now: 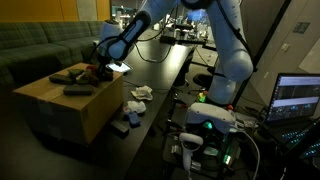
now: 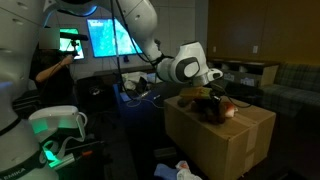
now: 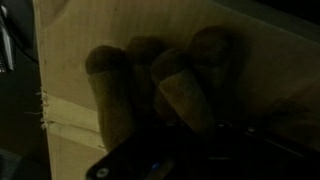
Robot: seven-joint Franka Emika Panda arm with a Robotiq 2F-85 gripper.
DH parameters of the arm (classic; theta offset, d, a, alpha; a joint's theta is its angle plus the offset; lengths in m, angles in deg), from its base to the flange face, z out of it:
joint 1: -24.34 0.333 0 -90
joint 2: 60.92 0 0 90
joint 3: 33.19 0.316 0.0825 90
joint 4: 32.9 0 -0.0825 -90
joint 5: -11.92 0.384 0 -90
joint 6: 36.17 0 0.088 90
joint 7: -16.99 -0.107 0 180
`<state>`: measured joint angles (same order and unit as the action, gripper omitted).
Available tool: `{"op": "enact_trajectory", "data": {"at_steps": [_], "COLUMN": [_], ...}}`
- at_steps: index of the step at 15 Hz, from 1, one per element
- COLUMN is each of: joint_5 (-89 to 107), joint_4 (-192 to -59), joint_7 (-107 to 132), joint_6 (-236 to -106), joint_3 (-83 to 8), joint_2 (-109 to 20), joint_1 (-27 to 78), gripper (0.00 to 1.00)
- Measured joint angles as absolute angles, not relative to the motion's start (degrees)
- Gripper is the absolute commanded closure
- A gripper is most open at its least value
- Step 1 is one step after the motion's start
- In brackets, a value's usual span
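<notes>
A cardboard box (image 1: 70, 108) (image 2: 225, 140) stands under the arm, and dark remote-like devices (image 1: 68, 78) lie on its top. My gripper (image 1: 101, 68) (image 2: 207, 90) hangs low over the box's top, close to a brown and reddish object (image 2: 222, 106). The wrist view is dark. It shows the box's top (image 3: 70, 60) with rounded finger-like shapes on it and a dark device (image 3: 130, 165) at the bottom edge. The jaws are lost in the dark there; they appear shut, and I cannot tell whether anything is between them.
Crumpled white papers (image 1: 140, 93) lie beside the box. A green couch (image 1: 40, 45) stands behind it and a long black table (image 1: 165, 62) runs alongside. A lit screen (image 2: 108, 38) and a person (image 2: 50, 70) are at the back.
</notes>
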<state>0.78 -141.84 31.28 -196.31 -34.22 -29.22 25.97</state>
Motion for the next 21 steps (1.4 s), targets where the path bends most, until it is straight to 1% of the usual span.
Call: {"op": "enact_trajectory", "data": {"at_steps": [1, 2, 8, 10, 21], "joint_5": [0.75, 0.74, 0.74, 0.74, 0.75], "joint_4": [-141.18, -140.64, -138.96, -138.46, -132.85], "joint_7": [31.01, 30.74, 30.39, 30.51, 32.2], "joint_6": [-196.03, -195.79, -193.15, -192.37, -183.71], "joint_3": [-34.57, -34.82, -34.9, -34.55, -30.86], "joint_2": [-28.75, -28.4, -27.86, -28.09, -32.58], "joint_1": [26.11, 26.22, 26.27, 26.27, 26.17], "gripper": [0.63, 0.6, 0.13, 0.01, 0.0]}}
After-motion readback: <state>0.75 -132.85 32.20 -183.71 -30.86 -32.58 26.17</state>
